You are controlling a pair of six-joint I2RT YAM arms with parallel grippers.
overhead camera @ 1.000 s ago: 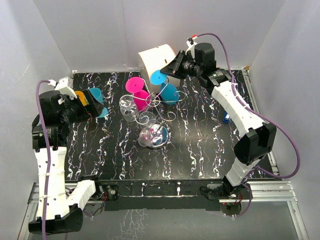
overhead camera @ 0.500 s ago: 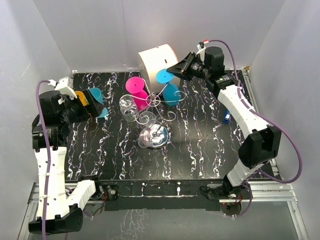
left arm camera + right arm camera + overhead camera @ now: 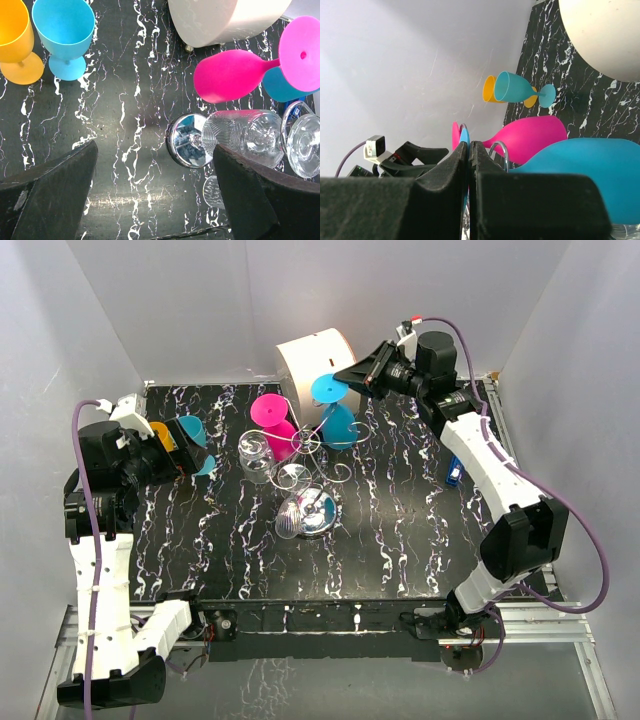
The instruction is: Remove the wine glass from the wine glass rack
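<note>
At upper centre of the overhead view, the right gripper point(image 3: 345, 375) is clenched on the foot of the blue wine glass point(image 3: 338, 427), which seems not yet free of the wine glass rack point(image 3: 308, 512), while the left gripper point(image 3: 155, 160) gapes idle.

Right wrist view: you see only thin sliver of blue wine glass point(image 3: 580, 170) foot between right gripper point(image 3: 469, 146) fingers; bowl runs off right edge; wine glass rack point(image 3: 502, 150) shows one wire loop, rest behind fingers; white drum point(image 3: 605, 35) cut by top, right edges; left wrist view: orange glass point(image 3: 10, 35) cut at left edge; top view: orange glass mostly behind left gripper point(image 3: 190, 448); small blue item point(image 3: 452, 477) beside right arm too small to tell
</note>
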